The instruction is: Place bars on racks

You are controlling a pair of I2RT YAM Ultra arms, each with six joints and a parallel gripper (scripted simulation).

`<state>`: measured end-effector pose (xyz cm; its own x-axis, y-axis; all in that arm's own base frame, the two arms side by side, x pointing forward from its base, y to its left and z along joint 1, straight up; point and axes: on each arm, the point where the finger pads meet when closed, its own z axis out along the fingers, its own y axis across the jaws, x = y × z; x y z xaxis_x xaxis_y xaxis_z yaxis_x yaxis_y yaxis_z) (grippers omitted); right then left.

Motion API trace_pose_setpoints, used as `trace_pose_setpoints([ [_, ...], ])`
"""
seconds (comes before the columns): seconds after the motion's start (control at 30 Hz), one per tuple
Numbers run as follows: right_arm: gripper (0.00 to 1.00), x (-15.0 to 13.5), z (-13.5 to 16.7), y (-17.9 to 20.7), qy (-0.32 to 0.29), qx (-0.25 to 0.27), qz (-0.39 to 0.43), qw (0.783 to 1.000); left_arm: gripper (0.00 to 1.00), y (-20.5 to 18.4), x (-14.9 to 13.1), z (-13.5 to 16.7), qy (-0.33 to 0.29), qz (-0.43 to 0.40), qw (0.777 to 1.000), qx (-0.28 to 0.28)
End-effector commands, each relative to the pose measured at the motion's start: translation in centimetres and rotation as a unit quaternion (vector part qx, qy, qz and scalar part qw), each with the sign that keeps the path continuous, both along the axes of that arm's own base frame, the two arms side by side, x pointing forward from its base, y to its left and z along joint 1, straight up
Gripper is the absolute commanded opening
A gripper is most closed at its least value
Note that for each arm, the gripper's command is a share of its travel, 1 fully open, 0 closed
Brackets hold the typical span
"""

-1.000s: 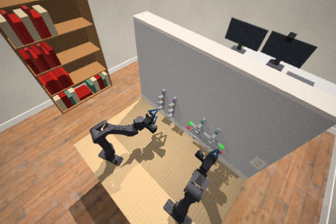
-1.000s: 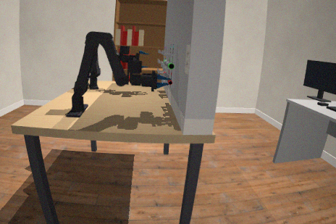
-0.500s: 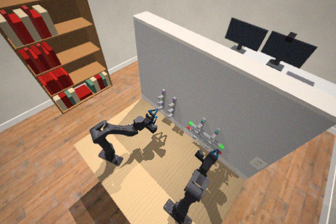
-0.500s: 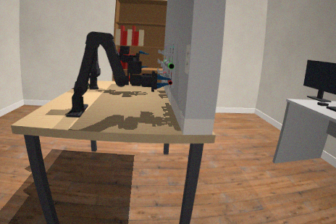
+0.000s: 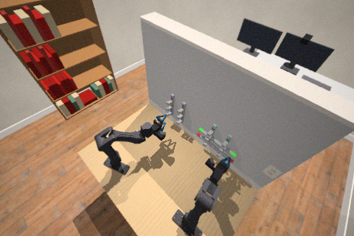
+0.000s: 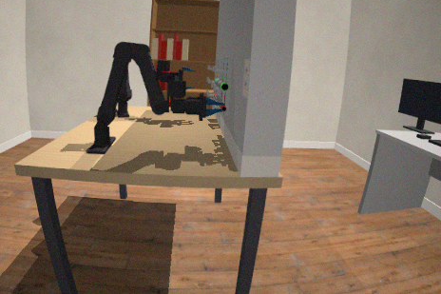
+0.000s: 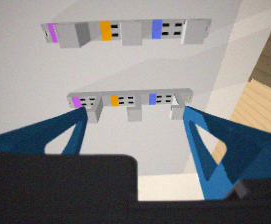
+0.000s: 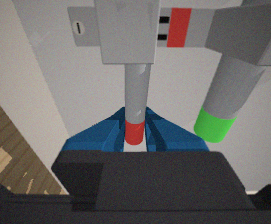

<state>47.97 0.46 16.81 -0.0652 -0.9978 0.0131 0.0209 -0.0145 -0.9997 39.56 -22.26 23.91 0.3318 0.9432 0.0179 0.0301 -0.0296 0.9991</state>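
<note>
The left rack (image 5: pixel 182 111) (image 7: pixel 136 93) has empty arms; its labels are purple at the top, orange in the middle, blue at the bottom. My left gripper (image 5: pixel 165 120) (image 7: pixel 135 111) is open in front of it. On the right rack (image 8: pixel 88 41), the green-ended bar (image 5: pixel 233 154) (image 6: pixel 224 87) (image 8: pixel 214 125) lies on the middle arms. The red-ended bar (image 5: pixel 198 134) (image 8: pixel 134 132) is lower, at the bottom arms, beside a red label. My right gripper (image 6: pixel 221 107) (image 8: pixel 135 111) is shut on its near red end. The right rack's top labels are teal; its middle labels are not readable.
A grey wall panel (image 5: pixel 244 100) carries both racks and stands along the back of the wooden table (image 5: pixel 152 199). The green-ended bar sticks out beside and above my right gripper. An outlet (image 5: pixel 271 171) is on the panel past the right rack.
</note>
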Motion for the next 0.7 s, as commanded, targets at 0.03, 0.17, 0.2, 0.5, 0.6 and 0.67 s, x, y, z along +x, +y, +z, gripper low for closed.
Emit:
trace_pose_setpoints([
  [0.03,0.00,-0.15,-1.03,-0.18,0.011,0.006,0.000,1.000,1.00,0.38,-0.23,1.31,-0.013,0.000,1.000,-0.016],
  [0.17,0.00,-0.15,-1.16,-0.18,0.011,0.006,0.000,1.000,1.00,0.38,-0.23,1.31,-0.013,0.000,1.000,-0.016],
  [0.2,0.00,-0.15,-1.20,-0.18,0.011,0.006,0.000,1.000,1.00,0.38,-0.23,1.31,-0.013,0.000,1.000,-0.016],
  [0.5,0.00,-0.15,-1.50,-0.18,0.011,0.006,0.000,1.000,1.00,0.38,-0.23,1.31,-0.013,0.000,1.000,-0.016],
  [0.6,0.00,-0.13,-1.53,-0.18,0.011,0.006,0.000,1.000,1.00,0.38,-0.23,1.31,-0.013,0.000,1.000,-0.016],
  [0.67,0.00,-0.13,-1.57,-0.18,0.011,0.006,0.000,1.000,1.00,0.38,-0.23,1.31,-0.013,0.000,1.000,-0.016],
])
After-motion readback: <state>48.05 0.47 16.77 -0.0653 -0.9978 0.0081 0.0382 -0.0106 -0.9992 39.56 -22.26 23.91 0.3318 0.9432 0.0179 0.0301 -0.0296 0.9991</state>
